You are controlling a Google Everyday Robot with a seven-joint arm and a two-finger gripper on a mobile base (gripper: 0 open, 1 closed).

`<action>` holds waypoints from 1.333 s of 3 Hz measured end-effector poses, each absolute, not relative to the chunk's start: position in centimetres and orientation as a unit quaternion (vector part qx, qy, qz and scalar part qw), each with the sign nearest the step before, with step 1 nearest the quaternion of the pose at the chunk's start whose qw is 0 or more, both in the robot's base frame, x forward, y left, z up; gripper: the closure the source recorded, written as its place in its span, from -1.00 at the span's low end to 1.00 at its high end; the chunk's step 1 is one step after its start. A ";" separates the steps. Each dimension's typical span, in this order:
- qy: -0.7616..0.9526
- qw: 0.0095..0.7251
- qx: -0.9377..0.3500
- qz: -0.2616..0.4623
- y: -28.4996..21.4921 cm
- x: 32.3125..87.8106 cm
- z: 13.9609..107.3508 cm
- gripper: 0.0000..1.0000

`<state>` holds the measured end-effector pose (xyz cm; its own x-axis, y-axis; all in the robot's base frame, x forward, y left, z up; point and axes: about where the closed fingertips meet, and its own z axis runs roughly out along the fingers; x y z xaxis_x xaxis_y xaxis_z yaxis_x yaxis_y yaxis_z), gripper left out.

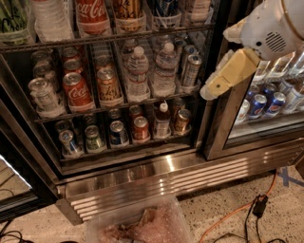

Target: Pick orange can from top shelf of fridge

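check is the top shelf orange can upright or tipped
Upright: the orange can stands on its base on the top shelf; gripper hangs lower right of it.

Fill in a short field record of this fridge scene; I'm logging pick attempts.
orange can: upright on the top shelf, right of a Coca-Cola can
gripper: at right, in front of the fridge door frame, lower than the top shelf, apart from the cans
pick status: orange can not yet grasped
floor: orange cable, plastic bin
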<state>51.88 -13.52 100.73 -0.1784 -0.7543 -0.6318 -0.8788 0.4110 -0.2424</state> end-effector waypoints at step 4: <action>0.693 0.521 -0.457 0.196 -2.4 52.9 104.2 -1.00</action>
